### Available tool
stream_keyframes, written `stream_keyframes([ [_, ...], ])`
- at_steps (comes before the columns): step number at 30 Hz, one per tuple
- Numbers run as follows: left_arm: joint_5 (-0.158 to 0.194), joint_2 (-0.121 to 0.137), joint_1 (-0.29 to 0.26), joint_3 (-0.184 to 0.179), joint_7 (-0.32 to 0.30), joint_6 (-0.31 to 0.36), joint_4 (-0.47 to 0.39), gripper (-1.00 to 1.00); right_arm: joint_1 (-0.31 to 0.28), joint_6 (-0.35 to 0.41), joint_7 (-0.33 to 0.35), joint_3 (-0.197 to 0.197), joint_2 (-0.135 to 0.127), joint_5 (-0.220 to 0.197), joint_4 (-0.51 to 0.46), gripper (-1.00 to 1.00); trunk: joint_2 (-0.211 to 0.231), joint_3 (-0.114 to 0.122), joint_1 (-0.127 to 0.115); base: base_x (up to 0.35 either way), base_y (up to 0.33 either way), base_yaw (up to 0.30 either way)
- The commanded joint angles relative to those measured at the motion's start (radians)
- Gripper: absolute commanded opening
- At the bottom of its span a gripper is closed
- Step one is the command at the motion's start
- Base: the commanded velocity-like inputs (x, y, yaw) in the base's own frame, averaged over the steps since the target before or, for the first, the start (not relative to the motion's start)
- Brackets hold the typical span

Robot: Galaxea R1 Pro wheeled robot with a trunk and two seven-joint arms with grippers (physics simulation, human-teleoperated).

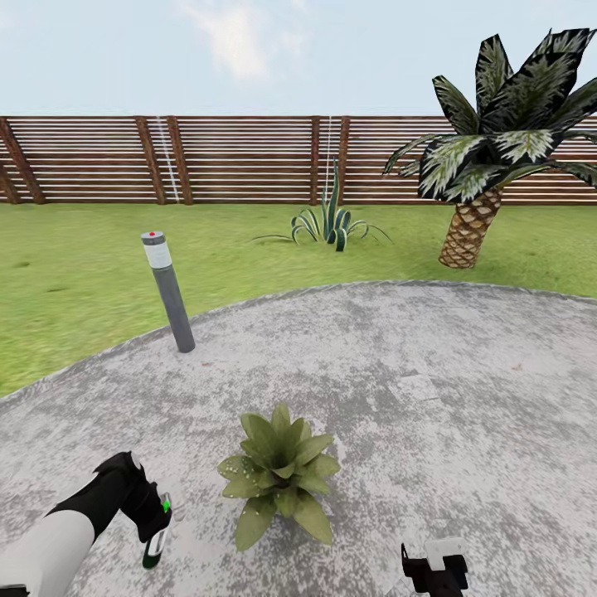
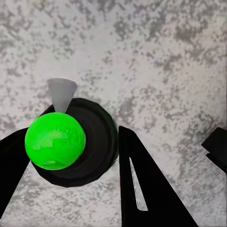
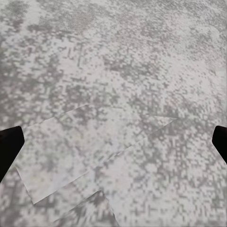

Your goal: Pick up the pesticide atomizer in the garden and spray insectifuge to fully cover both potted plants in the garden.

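One potted plant (image 1: 280, 473), a low rosette of broad green leaves, sits on the grey patio (image 1: 431, 373) just in front of me. To its left my left gripper (image 1: 153, 516) is shut on the pesticide atomizer (image 1: 156, 539), held nearly upright above the paving, a short gap from the leaves. The left wrist view looks down on the atomizer (image 2: 92, 142): a dark round bottle with a bright green cap and a pale nozzle between the black fingers (image 2: 142, 184). My right gripper (image 1: 434, 570) hangs open over bare paving, right of the plant. The other potted plant is out of view.
A grey bollard lamp (image 1: 169, 292) stands at the patio's left edge. Beyond on the lawn (image 1: 75, 274) are a spiky agave (image 1: 330, 222) and a palm (image 1: 489, 149), backed by a brown slatted fence (image 1: 249, 159).
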Motion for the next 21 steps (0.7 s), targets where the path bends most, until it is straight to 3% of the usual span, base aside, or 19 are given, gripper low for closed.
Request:
stream_keyframes([
  [1, -0.001, -0.001, 0.0, 0.003, 0.005, 0.01, -0.001, -1.0, -0.001, -0.004, -0.004, -0.006, 0.0, 0.011, 0.002, 1.0, 0.0, -0.001, 0.0, 0.0, 0.0, 0.0],
  [6, 0.043, 0.006, 0.0, 0.007, 0.064, 0.01, 0.012, -1.0, -0.001, -0.004, -0.004, -0.006, 0.0, 0.011, 0.002, 1.0, 0.0, -0.001, 0.0, 0.0, 0.0, 0.0],
  [9, 0.077, -0.001, 0.0, 0.036, 0.073, 0.016, 0.033, -1.0, -0.001, -0.004, -0.004, -0.005, 0.001, 0.011, 0.002, 1.0, 0.0, -0.001, 0.0, 0.0, 0.0, 0.0],
  [11, 0.083, -0.016, 0.0, 0.041, 0.074, 0.019, 0.034, -1.0, -0.001, -0.004, -0.004, -0.004, 0.001, 0.011, 0.002, 1.0, 0.0, -0.001, 0.0, 0.0, 0.0, 0.0],
  [12, 0.084, -0.057, -0.008, 0.043, 0.073, 0.026, 0.022, -1.0, -0.001, -0.004, -0.004, -0.005, 0.001, 0.011, 0.002, 1.0, 0.0, -0.001, 0.0, 0.0, 0.0, 0.0],
  [17, 0.086, -0.046, 0.012, 0.046, 0.08, 0.02, 0.036, -1.0, -0.001, -0.004, -0.004, -0.004, 0.002, 0.011, 0.002, 1.0, 0.0, -0.001, 0.0, 0.0, 0.0, 0.0],
  [21, 0.097, -0.055, 0.049, 0.097, 0.21, 0.015, 0.041, -1.0, -0.001, -0.005, -0.004, -0.003, 0.006, 0.012, 0.003, 1.0, 0.0, -0.001, 0.0, 0.0, 0.0, 0.0],
])
